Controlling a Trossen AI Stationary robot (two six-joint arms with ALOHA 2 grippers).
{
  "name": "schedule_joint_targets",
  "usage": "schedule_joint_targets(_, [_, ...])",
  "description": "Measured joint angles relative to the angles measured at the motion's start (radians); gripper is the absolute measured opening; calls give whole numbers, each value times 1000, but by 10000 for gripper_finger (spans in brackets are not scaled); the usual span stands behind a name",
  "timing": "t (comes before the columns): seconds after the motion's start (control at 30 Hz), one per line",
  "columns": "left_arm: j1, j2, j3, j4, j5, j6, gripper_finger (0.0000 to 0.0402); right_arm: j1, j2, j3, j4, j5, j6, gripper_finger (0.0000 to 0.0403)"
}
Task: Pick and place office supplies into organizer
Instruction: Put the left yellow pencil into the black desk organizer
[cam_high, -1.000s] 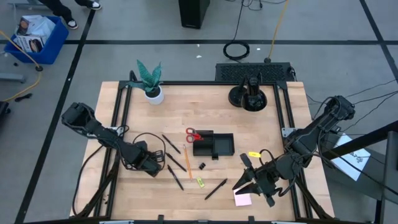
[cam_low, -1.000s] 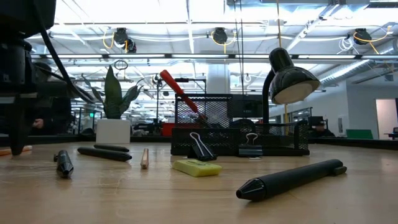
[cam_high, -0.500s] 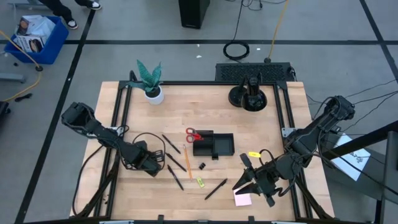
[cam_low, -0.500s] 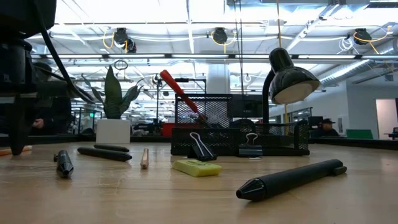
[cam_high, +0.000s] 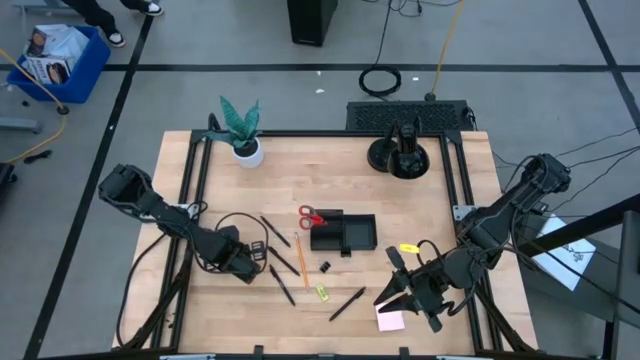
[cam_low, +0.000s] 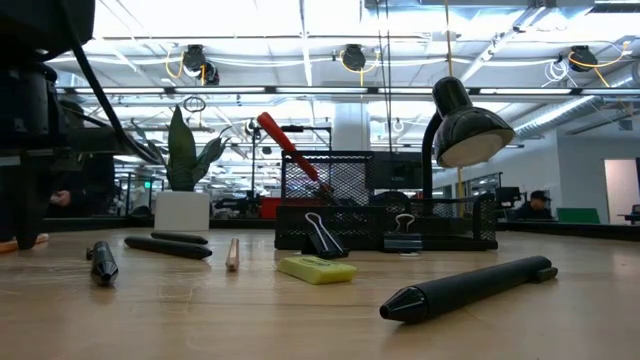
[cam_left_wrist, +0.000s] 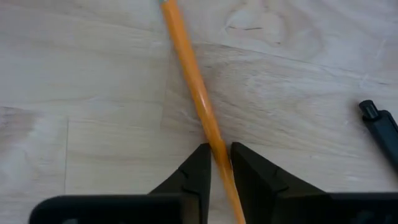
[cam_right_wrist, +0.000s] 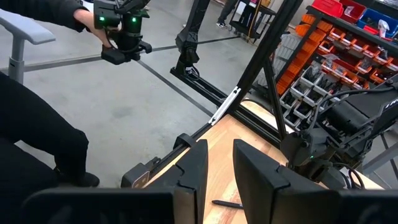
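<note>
Organizer (cam_high: 343, 234), a low black mesh tray, sits near the middle of the wooden table (cam_high: 430, 190), with the red-handled scissors (cam_high: 311, 217) leaning out of its left end; in the low view the scissors (cam_low: 287, 146) rise at a slant above the mesh wall (cam_low: 385, 215). A green plant (cam_high: 240, 127) in a white pot stands at the far left of the table, and a round black lamp (cam_high: 402, 155) at the far right.

At the near right, the right gripper (cam_high: 408, 297) hangs above the table just beside the pink sticky-note pad (cam_high: 390, 320); its fingers (cam_right_wrist: 194, 167) stand slightly apart with nothing between them.

At the near left, the left gripper (cam_high: 253, 258) is down at the table, its fingers (cam_left_wrist: 199, 168) closing on either side of an orange pencil (cam_left_wrist: 198, 102) where it lies on the wood. A second orange pencil (cam_high: 301, 258) lies between that gripper and the organizer.

Black pens are scattered across the near half: one (cam_high: 274, 229) left of the scissors, one (cam_high: 282, 285) near the left gripper, one (cam_high: 347, 303) toward the front.

A small black clip (cam_high: 325, 267) rests just in front of the organizer, and a tiny yellow-green piece (cam_high: 322, 292) lies nearer the front edge.
</note>
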Motion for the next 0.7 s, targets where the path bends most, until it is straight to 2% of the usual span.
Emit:
schedule_joint_targets(0.43, [0, -1, 0, 0, -1, 2, 29, 0, 0, 0, 0, 0, 0, 70])
schedule_joint_targets(0.7, [0, -1, 0, 0, -2, 3, 31, 0, 0, 0, 0, 0, 0, 70])
